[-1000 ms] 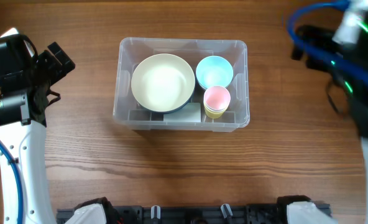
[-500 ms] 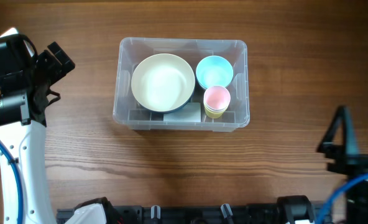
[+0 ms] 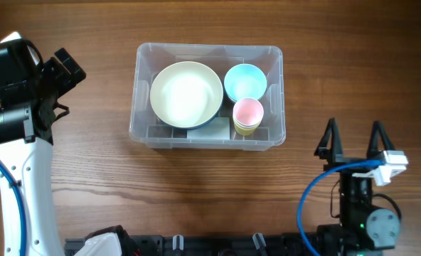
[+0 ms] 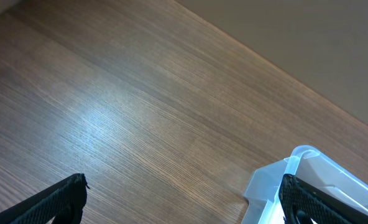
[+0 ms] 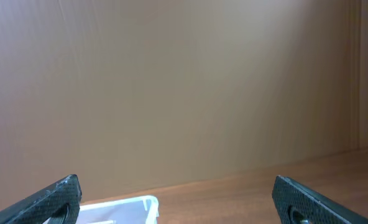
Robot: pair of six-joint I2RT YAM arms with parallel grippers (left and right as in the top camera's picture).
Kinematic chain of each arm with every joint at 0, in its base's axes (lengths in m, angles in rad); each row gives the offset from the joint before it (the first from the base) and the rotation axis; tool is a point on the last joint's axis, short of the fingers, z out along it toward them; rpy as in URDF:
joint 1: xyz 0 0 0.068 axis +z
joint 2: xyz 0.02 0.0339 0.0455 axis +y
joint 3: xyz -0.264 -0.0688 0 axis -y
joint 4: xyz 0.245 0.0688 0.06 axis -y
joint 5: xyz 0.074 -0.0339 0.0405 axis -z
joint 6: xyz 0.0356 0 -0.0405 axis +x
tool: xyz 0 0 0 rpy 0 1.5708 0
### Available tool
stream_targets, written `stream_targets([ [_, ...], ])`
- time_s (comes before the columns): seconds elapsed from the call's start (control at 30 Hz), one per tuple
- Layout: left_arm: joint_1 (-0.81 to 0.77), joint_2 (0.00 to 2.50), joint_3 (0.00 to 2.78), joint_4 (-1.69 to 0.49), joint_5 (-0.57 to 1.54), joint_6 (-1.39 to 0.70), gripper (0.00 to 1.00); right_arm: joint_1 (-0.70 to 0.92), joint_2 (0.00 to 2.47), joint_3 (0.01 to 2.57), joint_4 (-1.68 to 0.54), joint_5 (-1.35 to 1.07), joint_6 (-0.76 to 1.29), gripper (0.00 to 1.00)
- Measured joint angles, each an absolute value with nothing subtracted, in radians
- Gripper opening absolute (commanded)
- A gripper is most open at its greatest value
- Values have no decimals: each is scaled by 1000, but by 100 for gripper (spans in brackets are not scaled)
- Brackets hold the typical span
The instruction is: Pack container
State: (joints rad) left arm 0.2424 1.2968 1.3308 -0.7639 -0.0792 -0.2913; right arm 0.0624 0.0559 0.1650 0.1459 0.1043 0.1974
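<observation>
My right pincer [image 3: 353,125], wide and empty, has swung back to the near bench [image 3: 196,192] edge, well apart from the filled container [image 3: 279,107], so packing looks done.

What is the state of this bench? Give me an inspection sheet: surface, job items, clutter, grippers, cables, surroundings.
Surface: wooden table, no spills visible.
Job's things: clear container upright, no lid on, holding a cream bowl, a blue bowl and a pink cup topping a stack.
Clutter: nothing seen.
Grippers: left gripper open, empty, left of the container; right gripper open, empty, front right.
Cables: blue cable on the left arm, another on the right, both apart from the container.
Surroundings: plain beige wall; black rail at the front edge.
</observation>
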Motion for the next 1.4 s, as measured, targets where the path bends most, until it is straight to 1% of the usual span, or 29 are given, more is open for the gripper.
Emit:
stream_targets([
  [0.17,242,1297,1331,-764,-79,-291,100,62,27,81,176,96,197,100],
  [0.43,242,1297,1331,-764,-79,-291,100,62,20,24,194,56,169,100],
  [0.73,242,1297,1331,-764,-79,-291,100,62,19,8,97,-3,80,100],
  [1.0,242,1297,1331,-764,-79,-291,100,62,18,7,3,-22,65,100],
  [1.4,242,1297,1331,-764,-79,-291,100,62,18,7,1,-31,65,100],
])
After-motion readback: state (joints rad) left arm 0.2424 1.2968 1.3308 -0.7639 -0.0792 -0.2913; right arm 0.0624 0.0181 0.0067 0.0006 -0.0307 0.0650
